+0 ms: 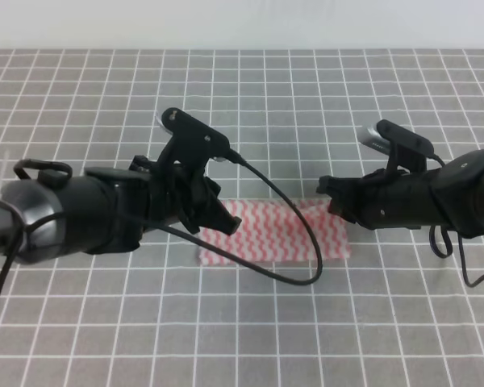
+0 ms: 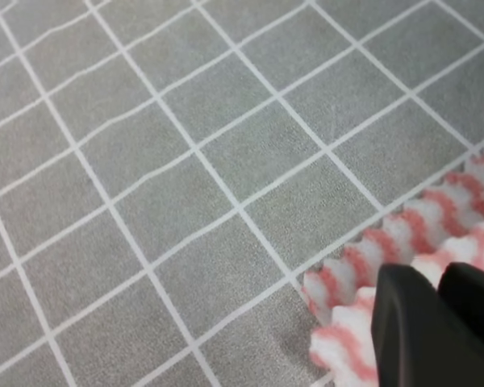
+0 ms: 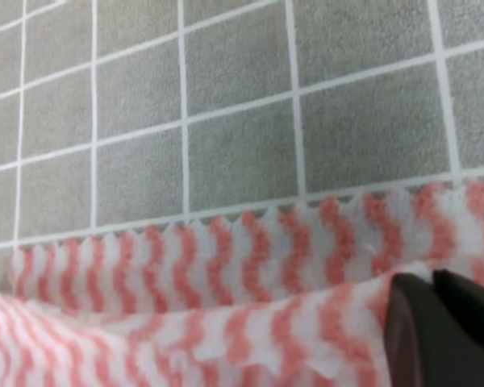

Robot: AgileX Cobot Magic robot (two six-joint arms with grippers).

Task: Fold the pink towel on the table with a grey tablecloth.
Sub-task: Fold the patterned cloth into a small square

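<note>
Exterior high: pink towel [image 1: 278,234] lies as a doubled strip mid-table, well clear of every edge of the grey tablecloth [image 1: 323,97]. Left gripper [image 1: 212,211] and right gripper [image 1: 332,195] sit at its two ends.

Left wrist: fingers [image 2: 436,322] look closed on a towel corner [image 2: 347,322].

Right wrist: fingers [image 3: 444,322] pinch the upper layer [image 3: 226,330], likewise closed.

Risk: uneven pull skews the fold; thin cloth may slip free.

You're looking at a robot lab or test bench here, not anybody's home. The tabletop [image 1: 323,97] is wearing a grey cloth printed with a white grid of squares, calibration-mat style, and it's running back to a plain pale wall [image 1: 242,22]. Two black cabled arms are hanging over it.
</note>
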